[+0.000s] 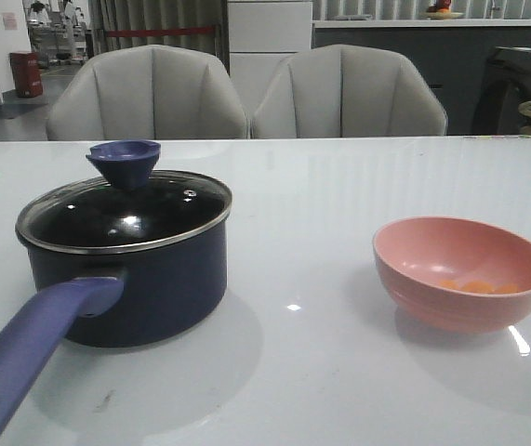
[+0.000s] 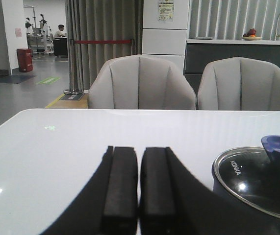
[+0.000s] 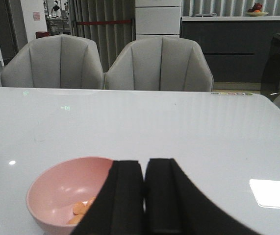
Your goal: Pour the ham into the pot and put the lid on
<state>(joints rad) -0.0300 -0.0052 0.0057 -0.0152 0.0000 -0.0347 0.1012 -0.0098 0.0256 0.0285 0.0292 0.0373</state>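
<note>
The navy pot [image 1: 153,288] stands on the table's left side, its purple-blue handle [image 1: 33,358] pointing toward the front edge. The glass lid [image 1: 126,214] with its blue knob [image 1: 124,160] sits on the pot; lid and knob also show in the left wrist view [image 2: 252,176]. The ham [image 1: 477,286], a few orange slices, lies in the pink bowl [image 1: 460,269] at the right, also in the right wrist view [image 3: 78,209]. My left gripper [image 2: 139,161] is part open and empty, left of the pot. My right gripper [image 3: 144,171] is part open and empty, beside the bowl [image 3: 66,191]. Neither gripper shows in the front view.
Two grey chairs [image 1: 149,93] [image 1: 349,93] stand behind the table's far edge. The white tabletop [image 1: 321,204] lies bare between pot and bowl.
</note>
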